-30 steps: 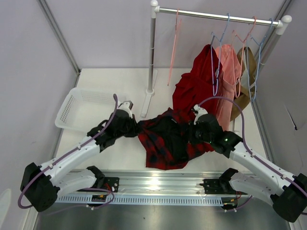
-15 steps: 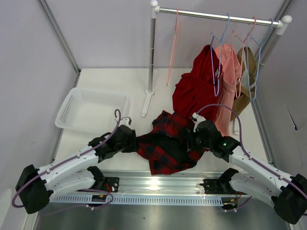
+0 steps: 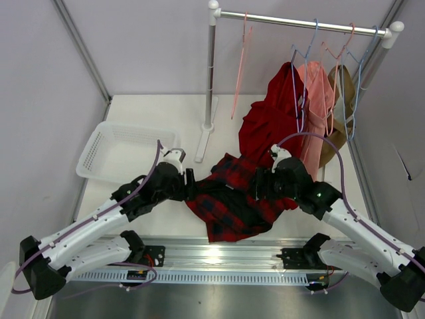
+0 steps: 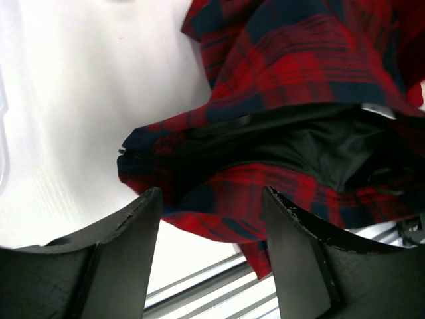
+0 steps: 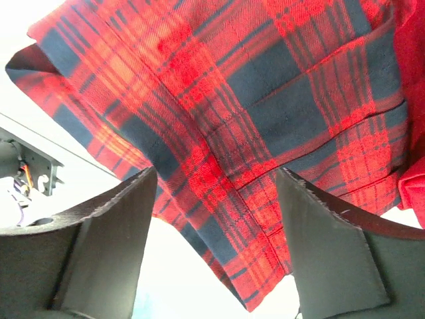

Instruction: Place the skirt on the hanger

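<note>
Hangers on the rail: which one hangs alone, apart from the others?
The pale-pink hanger, bare and nearest the pole; the other hangers cluster at the right end, with garments.

Bright, even light; soft shadows

Pale lilac walls (image 3: 146, 46) enclose a white table (image 3: 153, 109) and metal clothes rail (image 3: 292, 22).

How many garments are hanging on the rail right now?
3: a solid red garment at the left, a salmon-pink garment beside it, and a tan garment mostly hidden behind that. Another could be hidden behind them.
</note>
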Robot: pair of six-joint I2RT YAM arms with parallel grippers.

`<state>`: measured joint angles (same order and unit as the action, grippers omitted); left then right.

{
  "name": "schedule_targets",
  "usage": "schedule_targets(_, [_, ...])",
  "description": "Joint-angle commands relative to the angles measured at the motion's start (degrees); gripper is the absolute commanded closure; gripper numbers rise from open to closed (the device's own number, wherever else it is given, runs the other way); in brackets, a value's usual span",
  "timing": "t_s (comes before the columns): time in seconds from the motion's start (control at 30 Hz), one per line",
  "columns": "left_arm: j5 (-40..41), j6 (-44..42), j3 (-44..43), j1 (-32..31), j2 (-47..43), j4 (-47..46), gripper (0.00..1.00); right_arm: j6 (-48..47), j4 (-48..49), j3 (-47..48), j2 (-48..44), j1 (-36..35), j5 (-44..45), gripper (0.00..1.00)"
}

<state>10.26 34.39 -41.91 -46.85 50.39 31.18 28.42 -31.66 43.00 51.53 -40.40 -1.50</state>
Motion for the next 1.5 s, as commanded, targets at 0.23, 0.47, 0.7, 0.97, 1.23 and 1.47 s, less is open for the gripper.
schedule_targets(0.23, [-1.48, -5.3, -5.81, -0.35, -1.35, 2.39, 0.29, -0.65, -1.48, 9.28, 0.94, -0.91, 1.41, 0.18])
schedule_targets(0.47, [4.68, -4.77, -12.31, -0.43, 0.23, 5.56, 0.29, -1.18, -0.51, 24.27, 6.73, -0.82, 8.15, 0.16])
schedule_targets(0.7, [7.58, -5.39, -18.99, -0.26, 1.9, 8.28, 0.29, -7.76, 0.01, 51.69, 23.6, 1.46, 17.75, 0.15])
schedule_targets(0.97, [7.32, -6.44, -23.04, -0.35, 1.82, 9.25, 0.29, -15.68, 5.2, 72.21, 42.68, 5.68, 23.38, 0.12])
schedule_targets(1.23, [7.49, -7.41, -24.53, -0.26, 2.26, 9.95, 0.28, -19.02, 2.93, 91.78, 57.8, 7.0, 24.78, 0.1])
schedule_targets(1.47, [7.84, -7.23, -23.48, -0.17, 1.38, 10.13, 0.28, -20.78, 1.07, 92.7, 60.01, 7.18, 28.83, 0.24])
